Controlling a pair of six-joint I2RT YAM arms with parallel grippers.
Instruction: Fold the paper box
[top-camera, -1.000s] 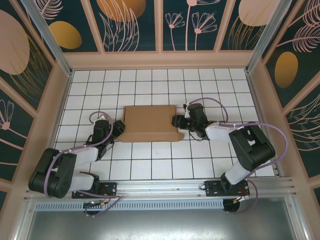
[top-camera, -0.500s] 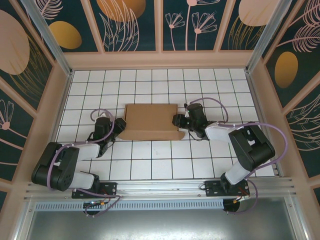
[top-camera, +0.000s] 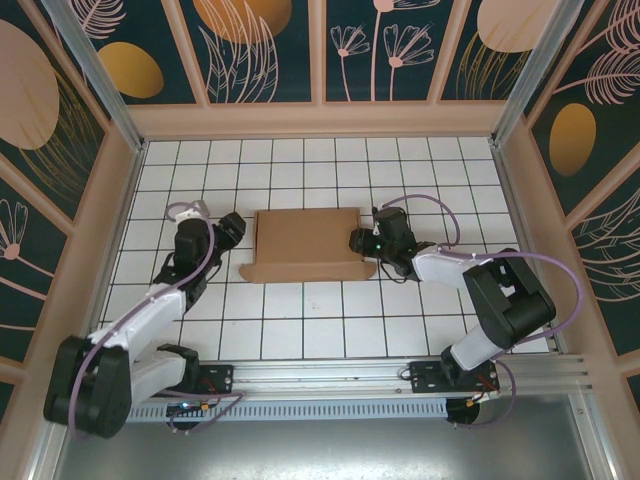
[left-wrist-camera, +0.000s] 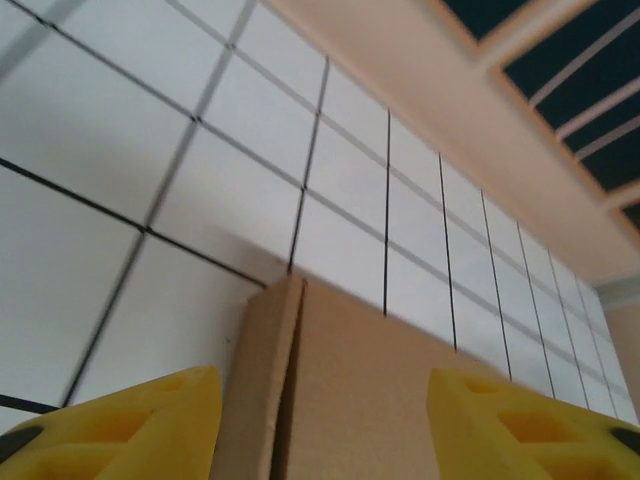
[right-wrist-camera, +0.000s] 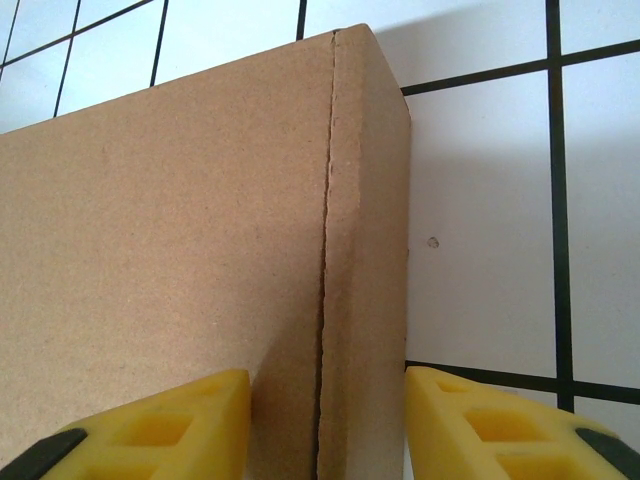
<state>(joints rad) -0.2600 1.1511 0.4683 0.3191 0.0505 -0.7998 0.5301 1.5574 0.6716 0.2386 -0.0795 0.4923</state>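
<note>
Top external: the paper box lies low at the middle of the gridded table. At its 9 o'clock sits the left gripper, jaws spread, holding nothing. At 3 o'clock the right gripper straddles the box's folded edge, yellow fingers half apart. Pinching or not, can't tell.

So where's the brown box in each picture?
Top external: the paper box lies in the middle of the table.
Left wrist: the paper box sits at the bottom middle.
Right wrist: the paper box covers the left and middle.
Shared landmark: the table's white squares with black grid lines.
</note>
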